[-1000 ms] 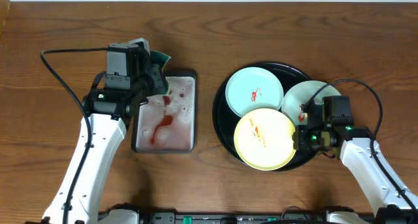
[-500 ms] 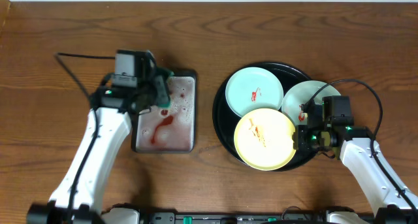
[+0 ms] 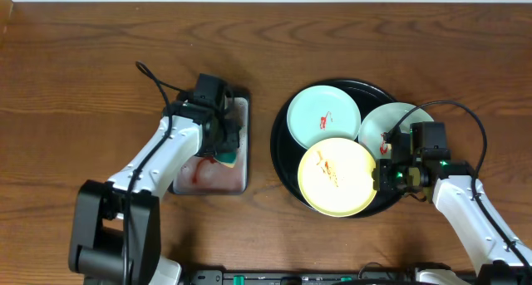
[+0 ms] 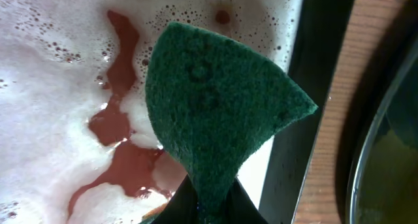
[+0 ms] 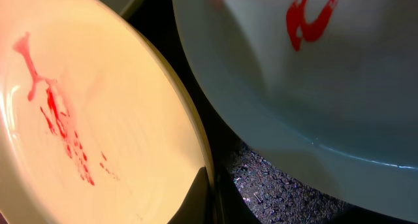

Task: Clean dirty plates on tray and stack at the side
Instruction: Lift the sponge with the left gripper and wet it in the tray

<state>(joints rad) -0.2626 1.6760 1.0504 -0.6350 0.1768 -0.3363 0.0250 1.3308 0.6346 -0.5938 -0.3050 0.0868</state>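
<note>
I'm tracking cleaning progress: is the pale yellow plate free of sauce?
No, red sauce smears run across the pale yellow plate in the right wrist view.

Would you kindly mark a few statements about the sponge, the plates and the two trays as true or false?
1. The left gripper holds a green sponge over the foamy metal tray. True.
2. The yellow plate is clean. False: it bears red sauce smears.
3. The yellow plate, the left mint plate and the right mint plate all lie on the black tray. True.
4. One plate already lies stacked outside the black tray. False: none lies off it.
</note>
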